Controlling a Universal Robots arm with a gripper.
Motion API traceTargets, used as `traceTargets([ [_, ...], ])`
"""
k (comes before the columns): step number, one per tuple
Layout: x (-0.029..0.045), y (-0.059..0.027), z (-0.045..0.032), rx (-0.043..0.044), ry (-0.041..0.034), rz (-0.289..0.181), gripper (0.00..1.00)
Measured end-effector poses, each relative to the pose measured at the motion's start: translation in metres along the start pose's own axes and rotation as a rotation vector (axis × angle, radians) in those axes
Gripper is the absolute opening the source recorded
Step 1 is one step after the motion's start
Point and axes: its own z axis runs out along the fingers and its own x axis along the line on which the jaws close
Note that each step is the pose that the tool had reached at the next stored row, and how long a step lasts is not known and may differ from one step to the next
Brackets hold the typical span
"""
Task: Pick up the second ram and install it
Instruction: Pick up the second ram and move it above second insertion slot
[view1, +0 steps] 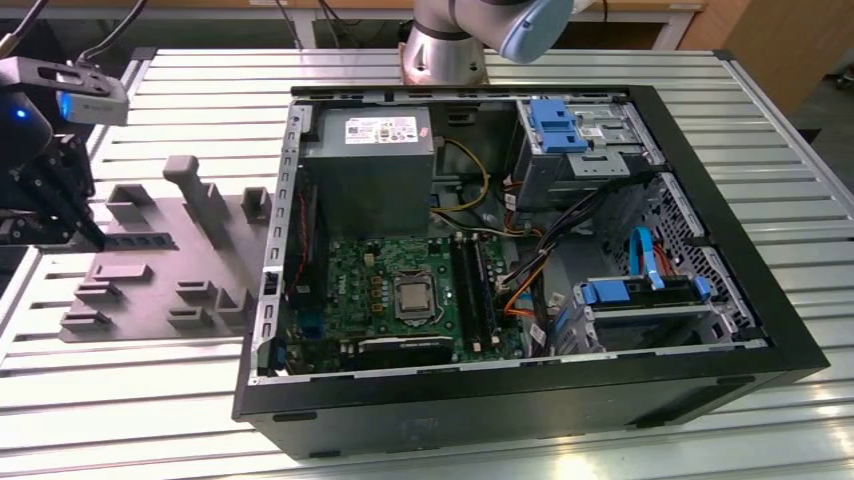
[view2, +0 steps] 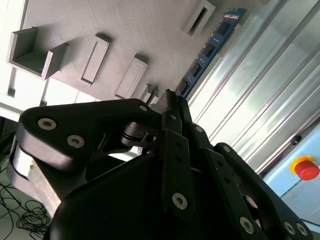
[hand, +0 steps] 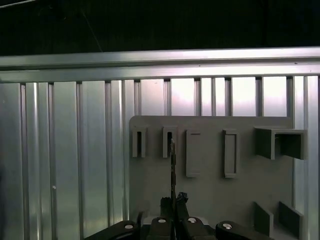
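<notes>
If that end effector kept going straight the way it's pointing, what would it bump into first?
Most likely the grey tray, right beneath it. The end effector grips the memory stick, so the stick would touch the tray first; the gap is unclear.

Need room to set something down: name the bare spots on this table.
Bare slatted table lies on the near side of the grey fixture tray, behind it, and past the computer case on the exterior view's right. Crowded: the tray's holders, the case's cabled interior.
</notes>
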Motion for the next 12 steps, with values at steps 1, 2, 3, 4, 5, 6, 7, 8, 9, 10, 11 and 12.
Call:
traceTargets([
  [1,0.0,-0.0001,-0.0017,0.0,0.0,0.0,0.14],
  [2,-0.0001,-0.0001,-0.0035,0.0,0.0,0.0,0.14],
  [3,-0.0001,-0.0001,-0.0054,0.0,0.0001,0.0,0.14],
  [4,0.0,-0.0002,-0.0073,0.0,0.0001,0.0,0.14],
  [5,0.0,-0.0002,-0.0095,0.0,0.0,0.0,0.14],
  [6,-0.0001,-0.0003,-0.0112,0.0001,0.0,0.0,0.14],
  [7,-0.0001,-0.0003,-0.0131,0.0,0.0,0.0,0.14],
  [8,-0.0001,-0.0004,-0.0151,0.0,0.0001,0.0,0.14],
  [9,-0.0002,-0.0004,-0.017,0.0,0.0001,0.0,0.14],
  [10,-0.0002,-0.0005,-0.0188,-0.0001,0.0001,0.0,0.14],
  [11,-0.0003,-0.0006,-0.0206,0.0,0.0,0.0,0.14],
  [12,-0.0003,-0.0006,-0.0225,0.0,0.0,0.0,0.14],
])
